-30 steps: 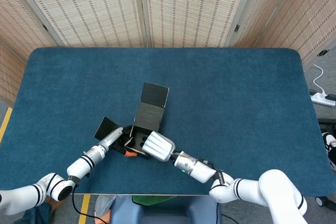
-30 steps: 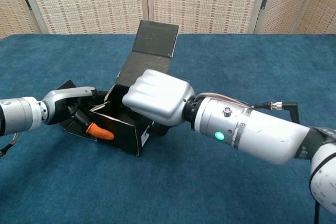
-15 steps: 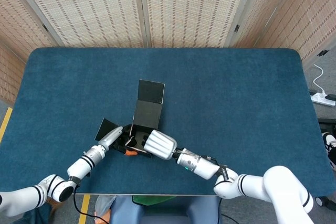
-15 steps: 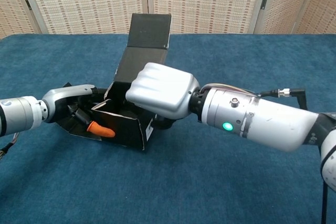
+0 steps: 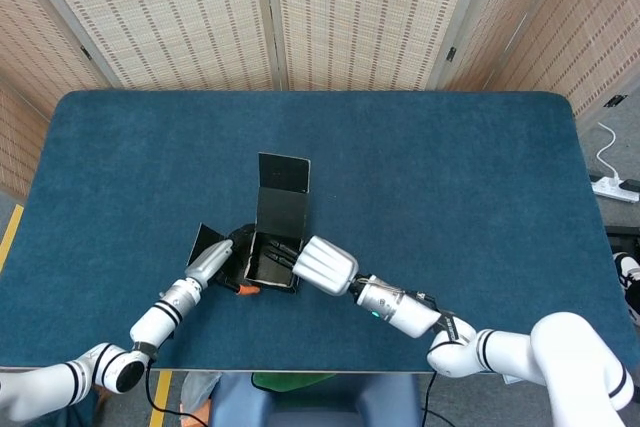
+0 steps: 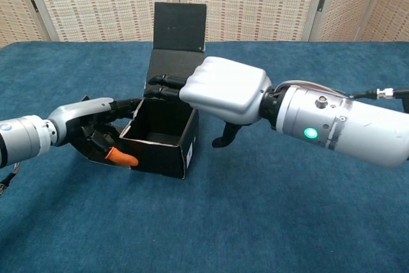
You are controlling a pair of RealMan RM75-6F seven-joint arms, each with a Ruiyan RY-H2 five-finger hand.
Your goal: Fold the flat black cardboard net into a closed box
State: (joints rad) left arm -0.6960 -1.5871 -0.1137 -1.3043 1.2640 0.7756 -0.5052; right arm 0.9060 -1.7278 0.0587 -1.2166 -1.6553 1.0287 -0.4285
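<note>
Blue felt table [image 6: 268, 234], slatted screens behind | black box [image 6: 160, 142] near front edge, walls already up, top open | left hand [image 6: 89, 129] pressed against its left side, side flap splayed flat | right hand [image 6: 223, 91] fingers straight out above back wall | lid [image 6: 180, 27] upright, yet to be closed

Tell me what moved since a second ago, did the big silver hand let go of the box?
The right hand pulled back to the right, off the top of the half-folded black cardboard box; only its fingers still reach over the back edge. The box turned squarer and its inside now shows, with the lid flap standing straighter. The left hand stayed against the box's left side on the blue table.
</note>
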